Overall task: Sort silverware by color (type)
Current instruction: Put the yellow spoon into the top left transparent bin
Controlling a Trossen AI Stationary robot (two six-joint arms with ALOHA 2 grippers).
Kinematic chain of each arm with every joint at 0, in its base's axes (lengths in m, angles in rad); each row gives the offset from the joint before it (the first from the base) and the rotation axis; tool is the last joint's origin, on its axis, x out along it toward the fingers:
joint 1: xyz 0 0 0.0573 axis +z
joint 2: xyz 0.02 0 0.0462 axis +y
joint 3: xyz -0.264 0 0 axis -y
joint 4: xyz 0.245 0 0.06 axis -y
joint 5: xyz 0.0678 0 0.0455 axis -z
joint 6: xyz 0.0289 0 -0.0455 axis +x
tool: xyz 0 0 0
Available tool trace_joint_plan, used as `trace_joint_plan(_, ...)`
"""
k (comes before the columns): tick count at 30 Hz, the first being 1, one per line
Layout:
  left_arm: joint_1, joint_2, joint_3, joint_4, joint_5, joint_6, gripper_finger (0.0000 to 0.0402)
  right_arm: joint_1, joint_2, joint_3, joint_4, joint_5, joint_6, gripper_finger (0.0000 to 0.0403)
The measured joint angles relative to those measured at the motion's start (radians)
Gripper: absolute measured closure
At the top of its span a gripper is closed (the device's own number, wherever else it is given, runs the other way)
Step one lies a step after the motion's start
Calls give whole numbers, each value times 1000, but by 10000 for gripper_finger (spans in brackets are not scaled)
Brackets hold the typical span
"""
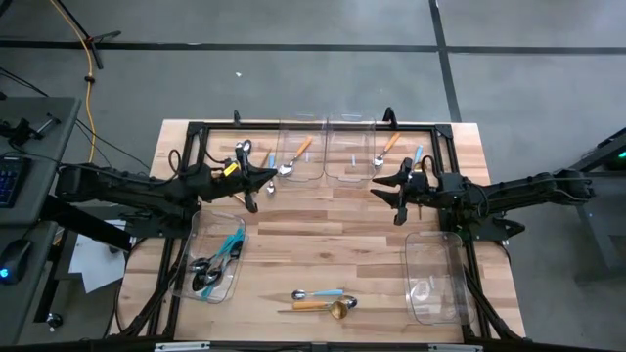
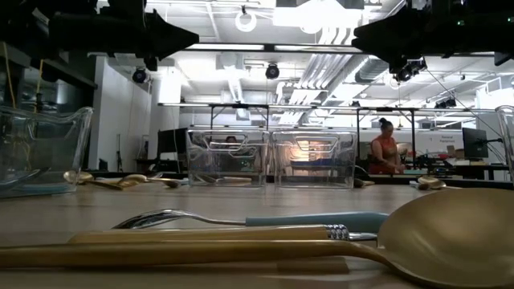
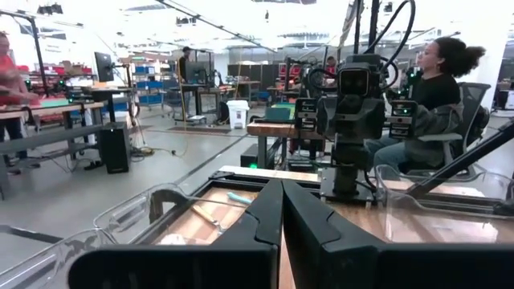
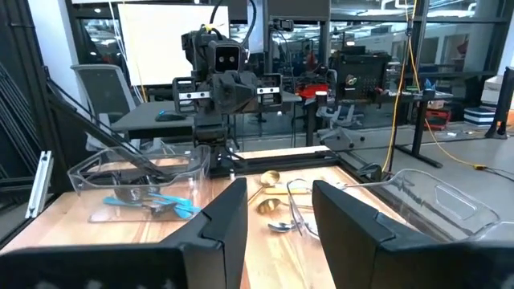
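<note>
left gripper [image 1: 269, 180] sat upper-centre-left of the high view, above the table [image 1: 323, 244], fingers pressed together w/ nothing between them; left wrist view showed the two fingertips [image 3: 273, 210] meeting in a point. right gripper [image 1: 383, 186] upper-centre-right, facing the left one, jaws parted, empty; gap plain betw. its fingers [image 4: 229, 217] in the right wrist view.

silverware scattered in several spots. left bin [image 1: 186, 279], lower left of the high view, held dark-headed spoons w/ blue handles [image 1: 217, 264]. right bin [image 1: 435, 293], lower right, contents not clear. two clear bins at top centre: left one [image 1: 298, 132] held an orange-handled spoon [image 1: 295, 156]; the next [image 1: 350, 127] showed only a small blue item, too small to tell. silver spoons [image 1: 244, 152] lay just left of those bins, an orange-handled spoon [image 1: 387, 149] and a blue-handled piece [image 1: 416, 156] just right of them.

lower centre of the table: light-blue-handled spoon [image 1: 318, 294] beside a gold spoon [image 1: 328, 307], close together. low view showed the same pair up close, gold bowl [image 2: 450, 237] at lower right of frame. person seated in the room beyond [image 2: 387, 148].
</note>
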Motion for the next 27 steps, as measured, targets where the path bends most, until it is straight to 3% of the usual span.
trace_joint_plan(7, 0, 0, 0, 0, 0, 0, 401, 0, 0, 0, 0, 0, -2, 298)
trace_joint_plan(15, 0, 0, 0, -3, 1, -36, 401, 0, 0, 0, 0, 0, -20, 396)
trace_joint_plan(27, 1, 0, 0, -4, 1, -35, 401, 0, 0, 0, 0, 0, -18, 400)
